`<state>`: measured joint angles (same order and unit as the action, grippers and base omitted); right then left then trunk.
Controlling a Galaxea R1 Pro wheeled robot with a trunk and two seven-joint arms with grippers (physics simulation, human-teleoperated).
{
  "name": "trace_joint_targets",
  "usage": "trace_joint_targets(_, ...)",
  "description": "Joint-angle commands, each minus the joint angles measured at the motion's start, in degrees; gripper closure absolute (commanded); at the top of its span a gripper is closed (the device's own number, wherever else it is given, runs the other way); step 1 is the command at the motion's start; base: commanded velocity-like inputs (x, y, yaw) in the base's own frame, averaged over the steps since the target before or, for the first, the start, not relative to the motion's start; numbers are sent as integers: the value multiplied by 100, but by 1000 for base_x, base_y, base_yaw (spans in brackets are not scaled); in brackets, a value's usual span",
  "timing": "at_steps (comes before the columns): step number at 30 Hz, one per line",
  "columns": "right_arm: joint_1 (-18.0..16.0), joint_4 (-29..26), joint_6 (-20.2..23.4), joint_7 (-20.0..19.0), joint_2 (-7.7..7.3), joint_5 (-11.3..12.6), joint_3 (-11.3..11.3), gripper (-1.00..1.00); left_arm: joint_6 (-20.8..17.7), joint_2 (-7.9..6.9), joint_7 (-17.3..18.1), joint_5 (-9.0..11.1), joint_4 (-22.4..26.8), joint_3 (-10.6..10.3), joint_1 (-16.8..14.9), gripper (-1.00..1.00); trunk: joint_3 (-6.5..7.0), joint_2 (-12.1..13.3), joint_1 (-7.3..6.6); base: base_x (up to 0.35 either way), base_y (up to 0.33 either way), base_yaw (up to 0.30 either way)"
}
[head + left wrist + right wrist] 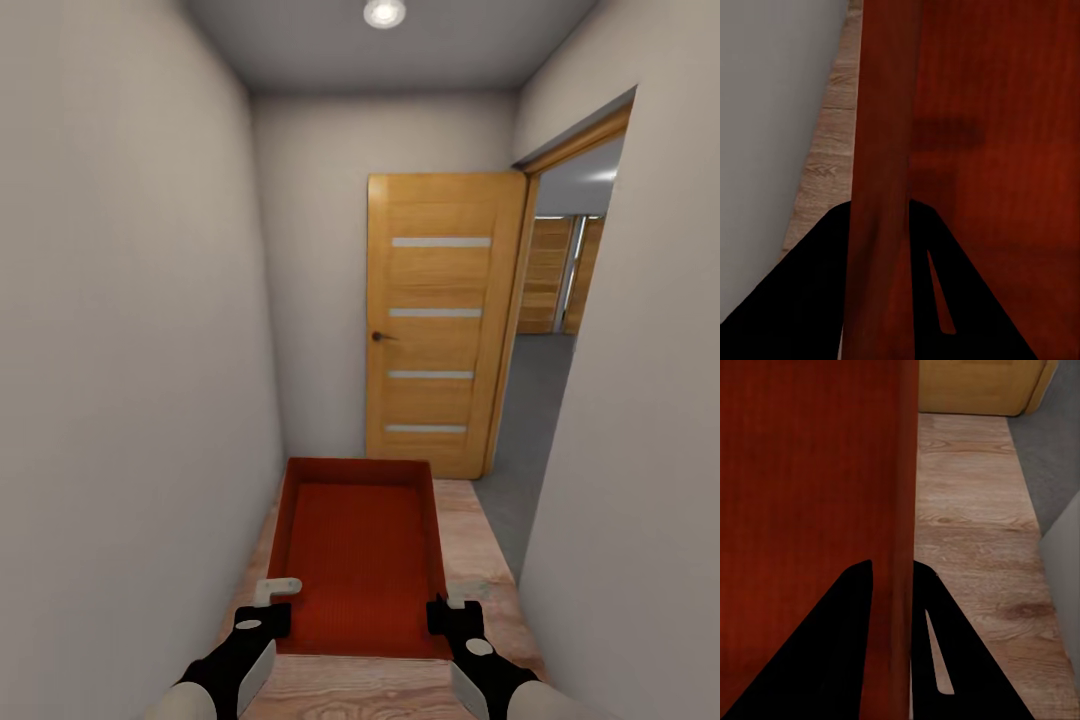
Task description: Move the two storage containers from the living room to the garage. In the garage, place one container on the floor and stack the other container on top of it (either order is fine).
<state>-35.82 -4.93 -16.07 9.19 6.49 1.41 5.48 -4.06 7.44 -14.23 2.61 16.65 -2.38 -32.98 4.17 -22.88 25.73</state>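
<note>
You are carrying one storage container [362, 550] out in front of the robot, level and open side up, above the light wood-plank floor [480, 560] of a narrow hallway. Your left tool [268, 612] is clamped on the container's left wall near its closest corner, and the left wrist view shows that wall [881, 187] running straight between the two dark fingers [810, 300]. Your right tool [452, 612] is clamped the same way on the right wall, which the right wrist view shows pinched between its fingers [832, 652]. Pale grey walls [120, 350] close in on both sides. Ahead stands an open wooden door [440, 320] with four pale horizontal strips, swung back against the end wall. To its right a doorway opens onto a dark grey floor [530, 420], with wood-plank panels [560, 275] visible farther in
</note>
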Motion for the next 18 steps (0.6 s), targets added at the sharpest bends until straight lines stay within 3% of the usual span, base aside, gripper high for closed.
trace_joint_targets(1,-4,-8,-1,30,2,-44,-200,100,-44,-4,-100,-58,13,82,2,100,-2,-4,5,319,0,0)
trace_joint_targets(18,-3,-8,-1,30,0,-36,-204,100,-43,-4,-100,-58,13,80,2,100,-2,-4,5,319,0,0)
